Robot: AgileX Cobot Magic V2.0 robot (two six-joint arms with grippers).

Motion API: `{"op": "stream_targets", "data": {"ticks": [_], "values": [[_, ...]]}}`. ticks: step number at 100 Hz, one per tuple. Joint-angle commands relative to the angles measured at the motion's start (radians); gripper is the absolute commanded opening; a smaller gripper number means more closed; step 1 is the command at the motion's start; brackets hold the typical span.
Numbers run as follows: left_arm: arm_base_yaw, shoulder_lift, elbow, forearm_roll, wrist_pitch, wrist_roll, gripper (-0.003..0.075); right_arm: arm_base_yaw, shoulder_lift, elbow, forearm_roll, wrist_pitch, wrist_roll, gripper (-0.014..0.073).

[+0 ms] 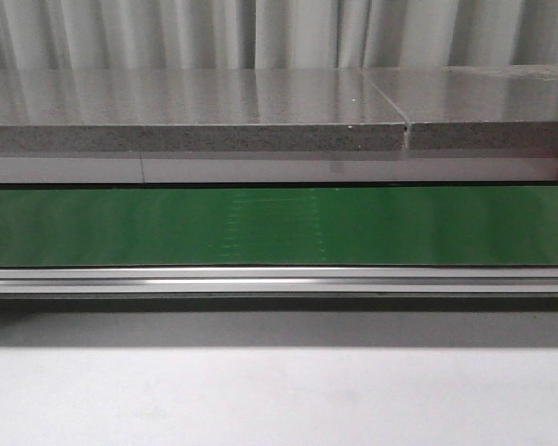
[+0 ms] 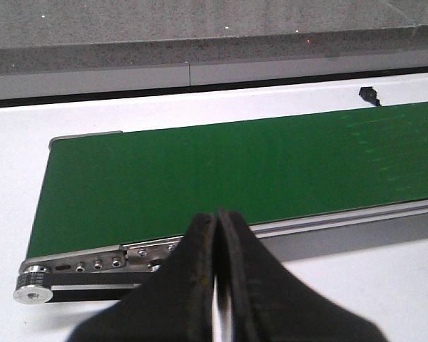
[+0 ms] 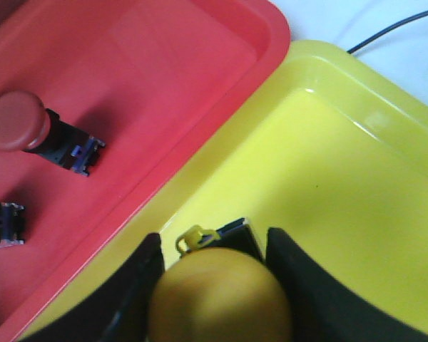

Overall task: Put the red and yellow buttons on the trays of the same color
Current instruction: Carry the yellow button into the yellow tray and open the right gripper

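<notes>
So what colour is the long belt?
Green; the belt shows best in the front view.

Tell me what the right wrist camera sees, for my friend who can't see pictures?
The right pincer holds a yellow button over the yellow tray. Beside it, edges touching, is a red tray with a red button lying in it, and part of another piece shows at the picture's edge.

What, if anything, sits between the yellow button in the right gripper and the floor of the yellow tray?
Nothing visible. The right gripper holds the yellow mushroom-head push button over the glossy yellow plastic tray, whose visible floor is bare. The red mushroom-head button lies in the neighbouring red plastic tray, off the path.
</notes>
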Motion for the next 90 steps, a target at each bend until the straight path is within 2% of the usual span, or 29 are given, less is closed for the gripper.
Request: {"op": "stream_targets", "data": {"ticks": [1, 90], "values": [[-0.004, 0.008, -0.025, -0.026, -0.069, -0.006, -0.0019, -0.005, -0.011, -0.026, 0.002, -0.062, 0.000, 0.0129], [-0.004, 0.008, -0.025, -0.026, -0.069, -0.006, -0.0019, -0.001, 0.141, -0.025, 0.018, -0.106, 0.000, 0.0141]]}}
